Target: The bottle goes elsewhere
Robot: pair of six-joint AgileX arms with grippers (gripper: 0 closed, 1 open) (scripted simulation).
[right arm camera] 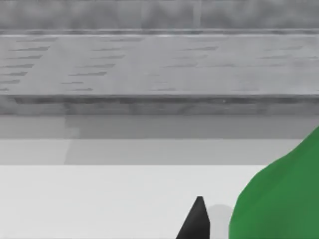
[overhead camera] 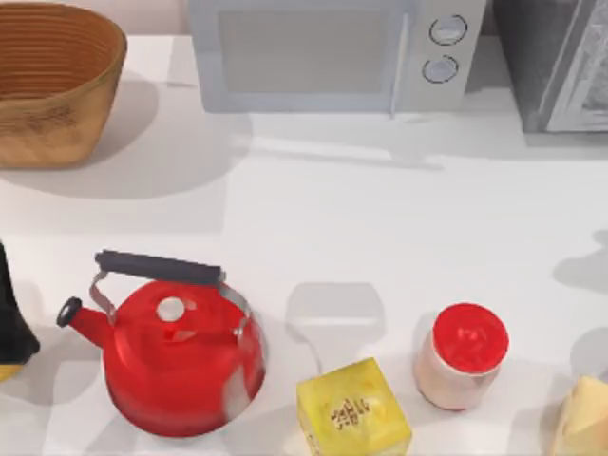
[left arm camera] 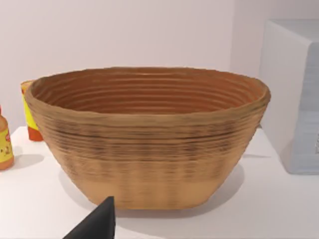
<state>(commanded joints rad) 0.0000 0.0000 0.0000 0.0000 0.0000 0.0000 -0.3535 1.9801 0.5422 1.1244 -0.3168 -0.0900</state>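
A large green shape, which I take for the bottle [right arm camera: 279,199], stands close at the edge of the right wrist view, on the white table. A black part of my right gripper [right arm camera: 198,221] shows just beside it, with a narrow strip of shadowed table between them. My left gripper [left arm camera: 97,224] appears as a black tip low in the left wrist view, in front of the woven basket [left arm camera: 149,139].
At the table's front stand a red kettle [overhead camera: 176,351], a yellow box [overhead camera: 351,408] and a pinkish jar with a red lid [overhead camera: 463,356]. A woven basket [overhead camera: 52,81] sits back left, a microwave [overhead camera: 332,52] at the back. A grey appliance [overhead camera: 560,57] fills the back right.
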